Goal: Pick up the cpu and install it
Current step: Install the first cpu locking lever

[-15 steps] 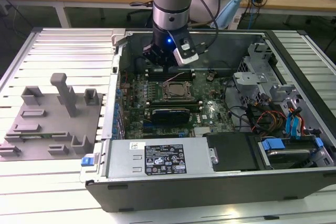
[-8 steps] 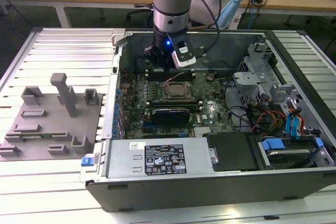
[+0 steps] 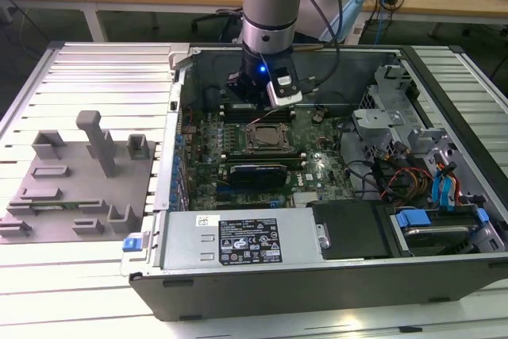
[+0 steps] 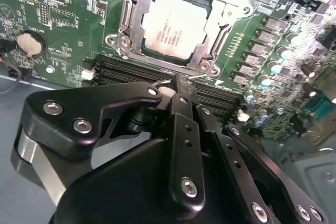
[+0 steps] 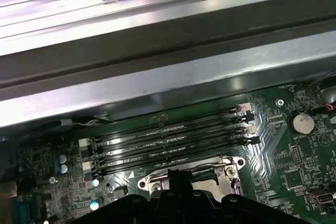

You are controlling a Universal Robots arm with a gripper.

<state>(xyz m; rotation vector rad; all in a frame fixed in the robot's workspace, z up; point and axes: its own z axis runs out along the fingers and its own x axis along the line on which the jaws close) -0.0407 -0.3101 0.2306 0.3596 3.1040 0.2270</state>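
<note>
Silver-topped, the cpu (image 4: pixel 176 24) already sits in the socket (image 4: pixel 170 22). My gripper (image 4: pixel 178 85) hangs just beside it, fingers drawn together and empty. I would confirm flush seating, keeping clear of the memory slots (image 5: pixel 168 140).

- The exterior view looks down from high in front onto the open computer case (image 3: pixel 333 275), the arm entering at 12 o'clock and the grey tray (image 3: pixel 75 188) at 9 o'clock.
- The second wrist view sits close above the motherboard (image 4: pixel 47 19), looking past the tool (image 4: pixel 176 85) at the socket (image 4: pixel 173 22).
- The first wrist view looks low across the board toward the case wall (image 5: pixel 168 72).
- Both wrist views share the socket and memory slots (image 5: pixel 168 140).
</note>
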